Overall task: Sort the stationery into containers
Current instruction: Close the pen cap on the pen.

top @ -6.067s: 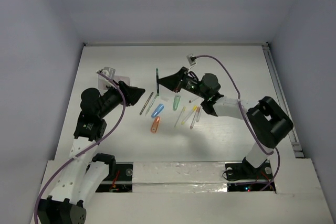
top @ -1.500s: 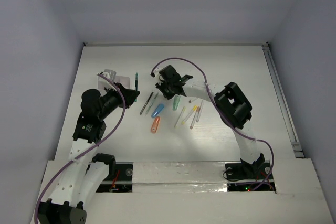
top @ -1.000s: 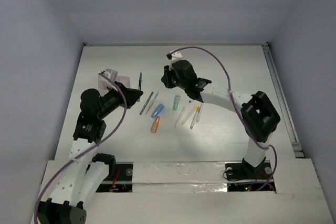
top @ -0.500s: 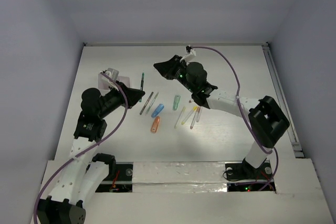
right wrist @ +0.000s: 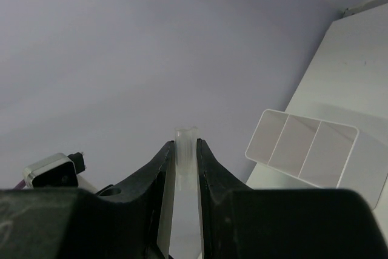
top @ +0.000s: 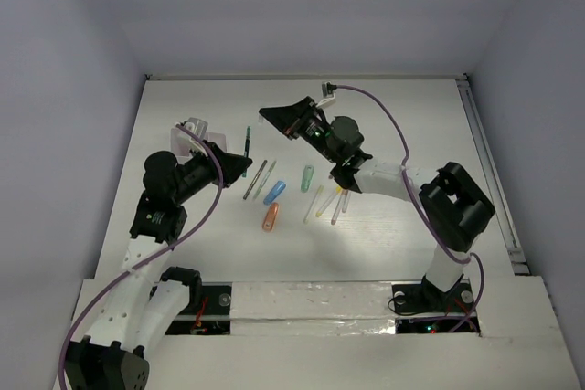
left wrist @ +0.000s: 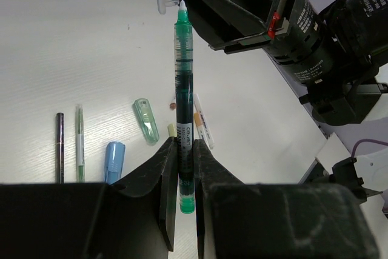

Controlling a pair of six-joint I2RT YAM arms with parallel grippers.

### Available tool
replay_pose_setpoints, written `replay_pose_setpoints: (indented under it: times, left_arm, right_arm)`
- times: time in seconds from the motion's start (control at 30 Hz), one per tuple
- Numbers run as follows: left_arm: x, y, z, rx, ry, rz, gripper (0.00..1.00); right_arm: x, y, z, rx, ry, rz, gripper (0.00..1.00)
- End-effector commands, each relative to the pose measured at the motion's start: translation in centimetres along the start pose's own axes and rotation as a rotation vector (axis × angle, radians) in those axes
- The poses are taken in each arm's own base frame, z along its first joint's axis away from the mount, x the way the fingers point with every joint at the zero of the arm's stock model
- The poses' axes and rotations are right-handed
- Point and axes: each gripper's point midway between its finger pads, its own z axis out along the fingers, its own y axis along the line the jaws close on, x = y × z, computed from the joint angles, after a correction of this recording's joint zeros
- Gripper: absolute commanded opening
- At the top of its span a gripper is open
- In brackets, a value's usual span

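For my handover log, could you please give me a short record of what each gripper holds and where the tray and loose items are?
left gripper: shut on green pen, bare tip pointing away
right gripper: shut on clear cap, held above table
tray: white, three compartments showing, nothing seen inside
loose on table: blue marker, orange marker, pale green marker, several thin pens
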Motion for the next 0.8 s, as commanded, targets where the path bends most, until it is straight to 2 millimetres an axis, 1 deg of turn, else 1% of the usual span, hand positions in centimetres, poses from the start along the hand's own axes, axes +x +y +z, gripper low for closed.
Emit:
replay_pose_setpoints:
  times: [0.0,0.13,0.27,0.4,0.53,0.67,0.7,0.73,0.77]
  left_arm:
    - [-0.6,-0.3,0.2,0.016,-0.020,0.023,0.00]
    - [-0.4,-0.3,0.3,0.023,-0.007,0.017,0.00]
    - [0.1,-0.1,0.6,0.028,0.017,0.004,0.00]
    - [0.1,-0.1,0.6,0.026,0.018,0.007,0.00]
    - [0.2,-0.1,0.5,0.024,0.022,0.012,0.00]
    - [0.2,0.0,0.5,0.022,0.025,0.015,0.00]
    - [0.3,0.0,0.5,0.021,0.027,0.017,0.00]
    - [0.1,-0.1,0.5,0.024,0.026,0.018,0.00]
    - [0.1,-0.1,0.5,0.027,0.026,0.021,0.00]
  right_arm:
    - [-0.9,4.5,0.4,-0.143,-0.015,0.013,0.00]
    - [-0.9,4.7,0.2,-0.149,-0.017,0.010,0.00]
    - [-1.0,5.4,0.4,-0.172,-0.008,0.001,0.00]
    - [-0.7,5.3,0.5,-0.175,0.004,0.002,0.00]
    - [-0.3,5.8,0.8,-0.186,0.038,-0.007,0.00]
    - [0.0,5.6,0.9,-0.180,0.054,-0.006,0.00]
    - [0.3,5.6,0.9,-0.184,0.073,-0.007,0.00]
    - [0.3,6.1,1.1,-0.194,0.081,-0.008,0.00]
    - [0.8,5.5,1.3,-0.181,0.103,-0.006,0.00]
